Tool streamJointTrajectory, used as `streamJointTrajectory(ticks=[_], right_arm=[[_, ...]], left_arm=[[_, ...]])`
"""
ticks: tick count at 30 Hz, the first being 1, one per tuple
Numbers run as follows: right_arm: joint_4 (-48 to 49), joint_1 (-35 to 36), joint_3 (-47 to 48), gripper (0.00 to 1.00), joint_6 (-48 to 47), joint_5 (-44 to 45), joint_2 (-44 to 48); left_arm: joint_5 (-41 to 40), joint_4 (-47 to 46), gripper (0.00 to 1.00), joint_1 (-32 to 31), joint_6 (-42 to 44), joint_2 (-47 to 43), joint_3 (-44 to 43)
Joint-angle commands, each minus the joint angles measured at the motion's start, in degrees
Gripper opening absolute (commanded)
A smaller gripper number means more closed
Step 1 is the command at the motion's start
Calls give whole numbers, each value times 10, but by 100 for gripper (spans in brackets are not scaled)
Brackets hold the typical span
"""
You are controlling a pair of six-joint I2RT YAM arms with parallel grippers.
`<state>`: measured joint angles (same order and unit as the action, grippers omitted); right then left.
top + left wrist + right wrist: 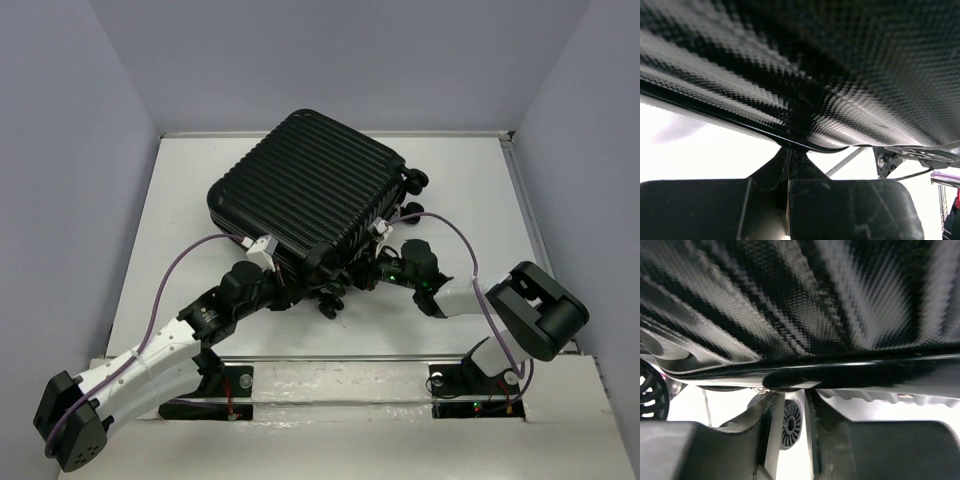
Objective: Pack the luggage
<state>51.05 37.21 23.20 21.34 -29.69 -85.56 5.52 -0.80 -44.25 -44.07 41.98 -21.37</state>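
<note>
The luggage (310,190) is a big black ribbed hard-shell suitcase lying across the middle of the white table (190,190), its near edge over both grippers. My left gripper (287,287) is under that near edge. In the left wrist view its jaws (789,151) are pressed together, tips against the shell's glossy rim (740,120). My right gripper (368,272) is also under the near edge. In the right wrist view (790,397) a narrow gap shows between the fingers, just below the rim (850,371), with a caster wheel (790,424) seen through it.
Caster wheels stick out at the case's right corner (415,182) and near edge (330,305); another wheel shows at the far left of the right wrist view (649,390). Grey walls close in the table at the back and both sides. The arm bases sit along the near edge.
</note>
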Motion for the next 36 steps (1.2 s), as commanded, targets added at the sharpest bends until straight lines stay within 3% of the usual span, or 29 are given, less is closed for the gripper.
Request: streamJointTrajectory(ticks=[1, 5, 14, 18, 22, 27, 29, 31, 33, 36], right_arm=[[102, 21, 9, 19, 24, 9, -12], [104, 60, -23, 7, 35, 71, 22], [-12, 228, -86, 7, 47, 333, 121], [-25, 228, -104, 7, 52, 345, 160], [-51, 271, -88, 7, 44, 373, 181], [-142, 285, -66, 7, 64, 474, 196], [-173, 276, -72, 11, 78, 513, 203], [-166, 249, -91, 23, 84, 500, 210], [-148, 195, -112, 37, 74, 461, 224], [-85, 93, -136, 48, 56, 351, 239]], left_arm=[[-5, -71, 6, -2, 0, 6, -47], [-16, -94, 6, -2, 16, 49, -78], [-15, -170, 6, -2, 30, 170, -167], [-16, -181, 6, -2, 26, 181, -182], [-4, -194, 6, -4, 20, 199, -192], [-4, -175, 6, -6, 29, 193, -195], [-19, -152, 7, -6, 41, 168, -188], [-38, -113, 9, -6, 46, 132, -177], [-39, -91, 11, -7, 47, 99, -155], [-33, -69, 13, -6, 46, 65, -134]])
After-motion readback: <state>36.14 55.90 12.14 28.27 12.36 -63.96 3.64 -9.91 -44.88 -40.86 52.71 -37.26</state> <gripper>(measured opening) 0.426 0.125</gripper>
